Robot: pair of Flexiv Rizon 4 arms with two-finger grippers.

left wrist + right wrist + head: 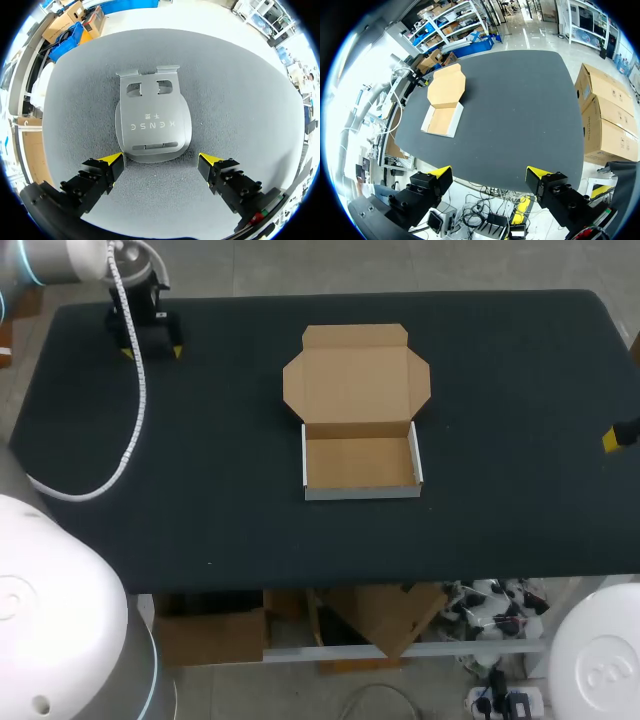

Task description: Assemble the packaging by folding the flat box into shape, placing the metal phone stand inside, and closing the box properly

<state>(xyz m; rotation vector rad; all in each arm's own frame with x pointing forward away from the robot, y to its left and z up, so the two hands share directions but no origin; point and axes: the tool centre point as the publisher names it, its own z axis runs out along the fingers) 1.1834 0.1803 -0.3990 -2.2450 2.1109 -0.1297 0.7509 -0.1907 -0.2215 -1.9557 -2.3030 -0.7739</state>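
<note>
Head view: the box [360, 455] sits at frame centre on the bench [220, 510]. Its tray is folded up, with white outer walls and a brown inside. The lid [355, 375] is open and lies flat toward the top of the frame. We see the left claw [150, 340] at upper left, well apart from the box. A white cable [135, 410] loops from its arm down across the bench.

Left wrist view: the left claw [161, 165] is spread wide. The grey metal stand [152, 120] lies flat on the bench just ahead of the tips, its rounded end nearest and between the two fingers. We cannot tell if either tip touches it.

The right claw [617, 435] shows in the head view only as a yellow tip at the right edge, mid-height.

Right wrist view: the right claw [489, 176] is spread, pinching nothing, with the bench edge under it. The box [444, 102] is well ahead, its lid pointing away.
</note>
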